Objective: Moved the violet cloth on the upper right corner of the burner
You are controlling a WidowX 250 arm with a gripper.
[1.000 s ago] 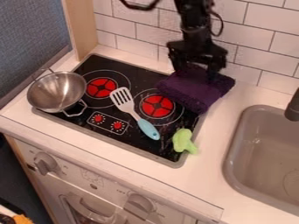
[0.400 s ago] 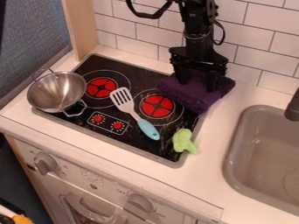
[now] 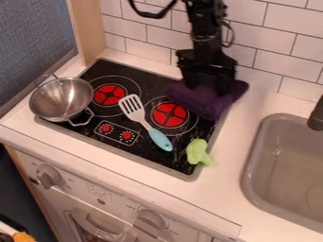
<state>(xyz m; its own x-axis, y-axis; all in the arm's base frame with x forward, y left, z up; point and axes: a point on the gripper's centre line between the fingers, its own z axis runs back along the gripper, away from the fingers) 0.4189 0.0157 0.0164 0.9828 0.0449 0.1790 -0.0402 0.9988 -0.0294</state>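
Camera view: spatula [image 3: 147,125] between pot [image 3: 61,99] and cloth [image 3: 205,100]

Pretty bright, soft light on the counter [image 3: 233,201], tbh. The bowl [image 3: 58,100] catches some shiny glare and the sink [image 3: 274,165] has a faint sheen. Gripper [image 3: 209,89] and cloth [image 3: 209,108] are kinda smeary, with detail lost in the darks. Lower left's pretty dim.

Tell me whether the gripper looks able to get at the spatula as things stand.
Probably yes: the spatula lies uncovered on the cooktop, nothing resting on it. The gripper is at the violet cloth, though, so it would likely have to leave that first.
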